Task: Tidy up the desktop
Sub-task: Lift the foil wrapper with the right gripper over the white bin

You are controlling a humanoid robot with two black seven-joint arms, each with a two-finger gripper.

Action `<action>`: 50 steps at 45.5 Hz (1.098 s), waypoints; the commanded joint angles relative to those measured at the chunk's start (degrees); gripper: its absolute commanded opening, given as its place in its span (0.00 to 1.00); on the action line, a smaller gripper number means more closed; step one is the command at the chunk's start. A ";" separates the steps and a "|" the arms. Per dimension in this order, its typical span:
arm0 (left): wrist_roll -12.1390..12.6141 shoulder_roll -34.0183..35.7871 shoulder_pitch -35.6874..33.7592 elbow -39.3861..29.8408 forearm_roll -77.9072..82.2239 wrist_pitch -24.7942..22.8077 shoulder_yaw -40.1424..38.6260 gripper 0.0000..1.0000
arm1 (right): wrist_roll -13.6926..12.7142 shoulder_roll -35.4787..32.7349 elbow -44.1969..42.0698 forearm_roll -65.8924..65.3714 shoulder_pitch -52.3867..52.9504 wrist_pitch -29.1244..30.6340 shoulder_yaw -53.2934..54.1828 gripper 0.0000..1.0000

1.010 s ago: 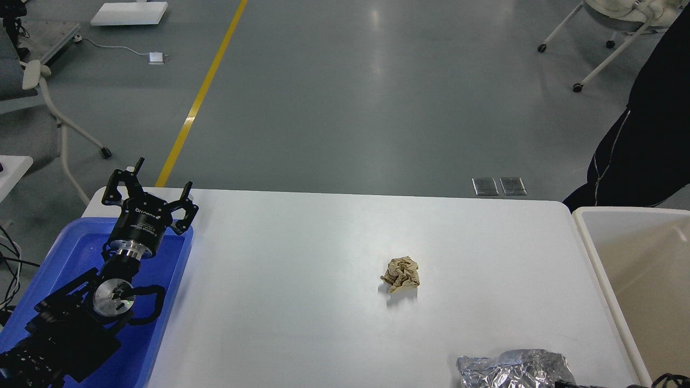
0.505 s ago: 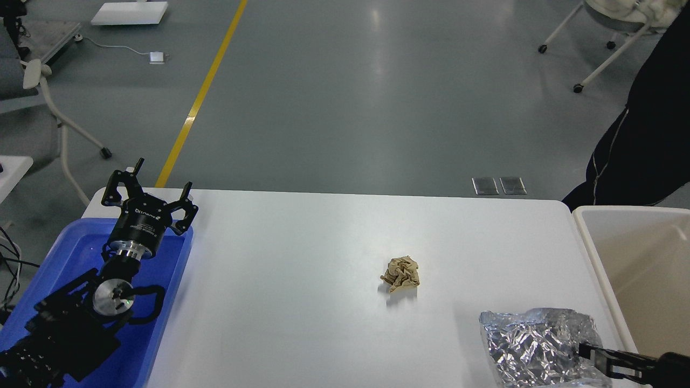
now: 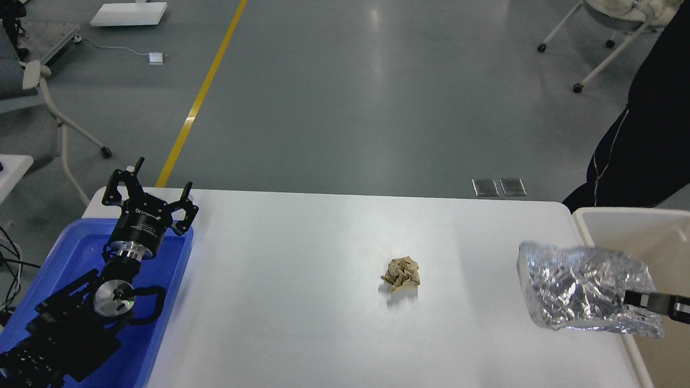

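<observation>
The white desktop point(image 3: 302, 302) fills the lower half of the head view. A crumpled tan paper ball point(image 3: 402, 273) lies near its middle. My right gripper point(image 3: 635, 299) comes in from the right edge and is shut on a crinkled silver foil bag point(image 3: 582, 291), held above the desktop's right edge next to the bin. My left gripper point(image 3: 150, 188) is open and empty, pointing level and forward over the far end of the blue tray, far from the paper ball.
A blue plastic tray point(image 3: 172, 280) sits on the desktop's left side under my left arm. An off-white bin point(image 3: 641, 226) with a beige inside stands at the right edge. A person in black point(image 3: 647, 134) stands behind it. Chairs stand on the grey floor.
My right gripper has lifted the foil bag from the desktop's front right edge and carried it up and to the right, toward the bin. The left arm and paper ball have not moved.
</observation>
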 commanded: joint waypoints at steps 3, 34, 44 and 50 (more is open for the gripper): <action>0.00 0.00 0.00 0.00 0.02 0.00 0.01 1.00 | 1.76 -8.19 0.73 4.50 9.27 13.62 3.41 0.00; 0.00 0.00 0.00 0.00 0.02 0.00 0.01 1.00 | -0.70 4.72 -29.13 13.55 9.89 15.74 0.78 0.00; 0.00 0.00 0.00 0.00 0.02 0.00 0.01 1.00 | -0.79 17.02 -52.51 16.45 9.80 16.18 -4.14 0.00; 0.00 0.00 0.00 0.00 0.02 0.00 0.01 1.00 | -0.79 24.58 -64.64 20.14 8.40 16.18 -9.33 0.00</action>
